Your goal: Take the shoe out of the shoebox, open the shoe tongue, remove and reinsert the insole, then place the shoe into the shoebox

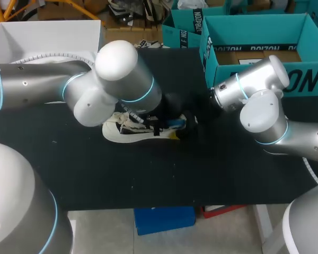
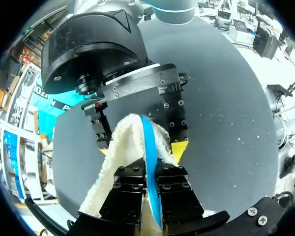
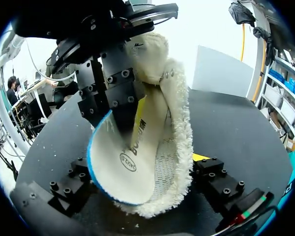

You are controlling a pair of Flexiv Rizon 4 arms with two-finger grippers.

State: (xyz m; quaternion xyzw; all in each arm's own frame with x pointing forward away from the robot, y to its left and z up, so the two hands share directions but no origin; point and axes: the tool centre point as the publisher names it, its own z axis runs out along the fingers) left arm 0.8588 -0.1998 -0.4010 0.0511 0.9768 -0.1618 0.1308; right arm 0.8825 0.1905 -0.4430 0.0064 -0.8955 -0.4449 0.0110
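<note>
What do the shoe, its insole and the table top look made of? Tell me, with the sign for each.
The shoe: cream fleecy textile, going by its shaggy fringe. The insole: likely foam under smooth cream cloth; it bends, with a blue edge. The table top: matt black, maybe a mat; unclear.

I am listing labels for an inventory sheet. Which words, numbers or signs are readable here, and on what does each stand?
Shoebox front wall: large black letters, half hidden behind the right arm; not readable whole.
Black band inside the shoebox: white letters, too small.
Insole: a round stamp and a row of letters, too small, partly covered by the left pincer.
Shoe: no print visible.
</note>
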